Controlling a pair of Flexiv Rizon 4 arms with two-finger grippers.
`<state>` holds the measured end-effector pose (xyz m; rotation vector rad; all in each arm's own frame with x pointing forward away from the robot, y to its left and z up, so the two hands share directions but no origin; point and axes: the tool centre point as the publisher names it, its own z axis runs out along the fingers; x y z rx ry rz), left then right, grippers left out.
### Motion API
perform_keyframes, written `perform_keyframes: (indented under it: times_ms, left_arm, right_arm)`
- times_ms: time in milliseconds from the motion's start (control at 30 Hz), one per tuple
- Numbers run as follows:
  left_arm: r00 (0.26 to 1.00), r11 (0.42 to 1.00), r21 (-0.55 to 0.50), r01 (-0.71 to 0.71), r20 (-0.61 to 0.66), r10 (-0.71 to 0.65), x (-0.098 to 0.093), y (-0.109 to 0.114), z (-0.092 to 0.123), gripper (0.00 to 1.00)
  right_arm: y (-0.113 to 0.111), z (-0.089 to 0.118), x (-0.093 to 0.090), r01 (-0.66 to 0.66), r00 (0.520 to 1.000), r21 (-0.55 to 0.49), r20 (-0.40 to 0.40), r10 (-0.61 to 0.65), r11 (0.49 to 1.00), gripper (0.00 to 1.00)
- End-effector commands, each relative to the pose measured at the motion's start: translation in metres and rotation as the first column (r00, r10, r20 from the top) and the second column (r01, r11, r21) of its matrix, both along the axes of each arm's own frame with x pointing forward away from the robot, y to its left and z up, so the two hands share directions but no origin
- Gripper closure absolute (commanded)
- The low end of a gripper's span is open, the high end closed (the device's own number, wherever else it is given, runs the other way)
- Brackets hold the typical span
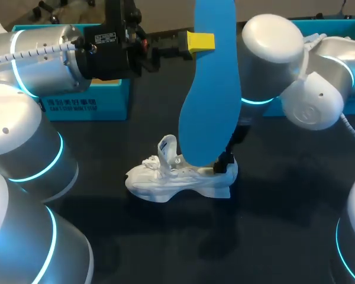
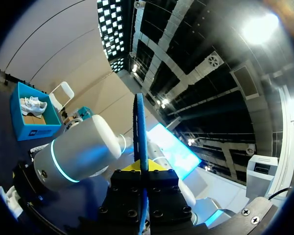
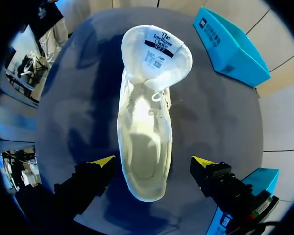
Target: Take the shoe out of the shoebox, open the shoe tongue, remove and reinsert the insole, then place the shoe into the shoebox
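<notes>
Straddling the heel of a white shoe [image 3: 144, 142] on the dark table [image 3: 215, 112]: right pincer [image 3: 153, 161], fingers wide apart. Tongue [image 3: 157, 54] flipped up ahead. Clamped upright in the left pincer [image 1: 202, 41]: blue insole [image 1: 210, 100], lower end hiding the shoe's middle from overhead.

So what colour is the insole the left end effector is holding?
The insole is plain bright blue; the head view shows it best.

Light: from overhead; 1 glaring spot flares in my left wrist view.
Table: dark matte tabletop [image 1: 272, 236] dim, soft shadow beside the white laced sneaker [image 1: 177, 177].
Edges: both wrist views bow outward near the black rim.
</notes>
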<state>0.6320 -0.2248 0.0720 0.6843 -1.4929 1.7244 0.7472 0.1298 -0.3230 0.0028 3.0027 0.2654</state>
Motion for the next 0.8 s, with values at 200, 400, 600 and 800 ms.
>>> perform_keyframes:
  times_ms: [200,400,600,800]
  left_arm:
    - [1.0,1.0,0.002,-0.002,-0.001,0.002,-0.001,-0.001,-0.001,1.0]
    - [1.0,1.0,0.002,-0.002,-0.001,0.002,-0.001,-0.001,-0.001,1.0]
    - [1.0,1.0,0.002,-0.002,-0.001,0.002,-0.001,-0.001,-0.001,1.0]
    - [1.0,1.0,0.002,-0.002,-0.001,0.002,-0.001,-0.001,-0.001,1.0]
  right_arm:
    - [0.025,-0.011,0.026,-0.044,0.998,-0.028,-0.037,0.043,0.999,0.0]
    - [0.035,-0.021,0.03,-0.063,0.997,-0.038,-0.056,0.061,0.997,0.0]
    - [0.038,-0.04,0.027,-0.063,0.995,-0.032,-0.08,0.06,0.997,0.0]
    - [0.041,-0.051,0.028,-0.07,0.992,-0.032,-0.103,0.066,0.997,0.08]
